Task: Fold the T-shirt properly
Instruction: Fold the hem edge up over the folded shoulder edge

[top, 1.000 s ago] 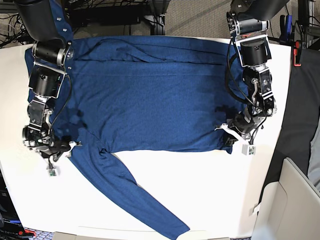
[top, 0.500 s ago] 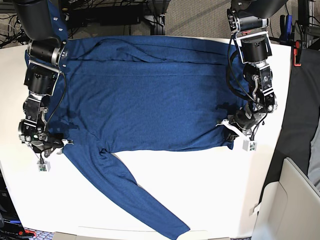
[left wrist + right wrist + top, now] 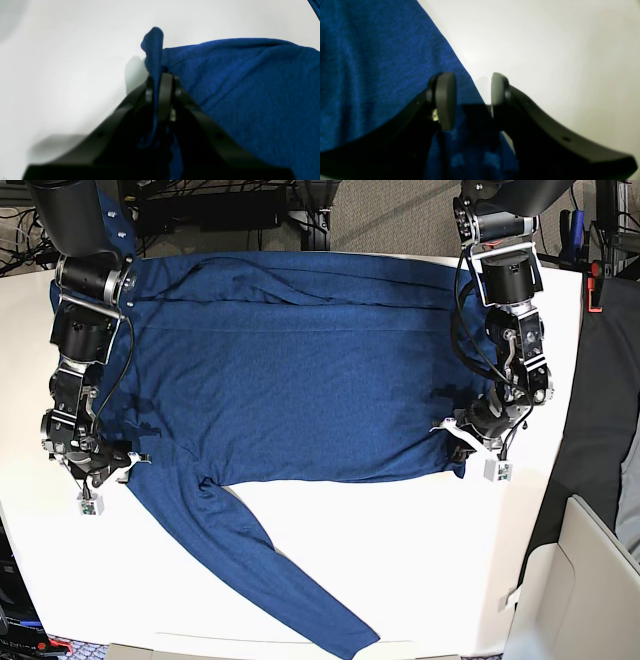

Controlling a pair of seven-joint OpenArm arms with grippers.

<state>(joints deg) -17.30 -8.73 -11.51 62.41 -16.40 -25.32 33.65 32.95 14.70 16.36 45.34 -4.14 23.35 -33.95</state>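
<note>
Left wrist: left hand (image 3: 160, 82) is pinching a fold of the shirt (image 3: 250, 95) tight, cloth bunching up above the tips at frame centre; white worktop (image 3: 62, 50) is filling the left.

Right wrist: right hand (image 3: 473, 100) is sitting parted, straddling the shirt (image 3: 370, 62) edge, nothing clamped; left pad (image 3: 445, 100) over cloth, the other over worktop (image 3: 557, 50).

Base: shirt (image 3: 300, 380) is lying spread across the upper worktop (image 3: 400, 560), one sleeve trailing to bottom centre. Right hand (image 3: 95, 470) is sitting at frame left edge of cloth, left hand (image 3: 478, 442) at right corner.
</note>
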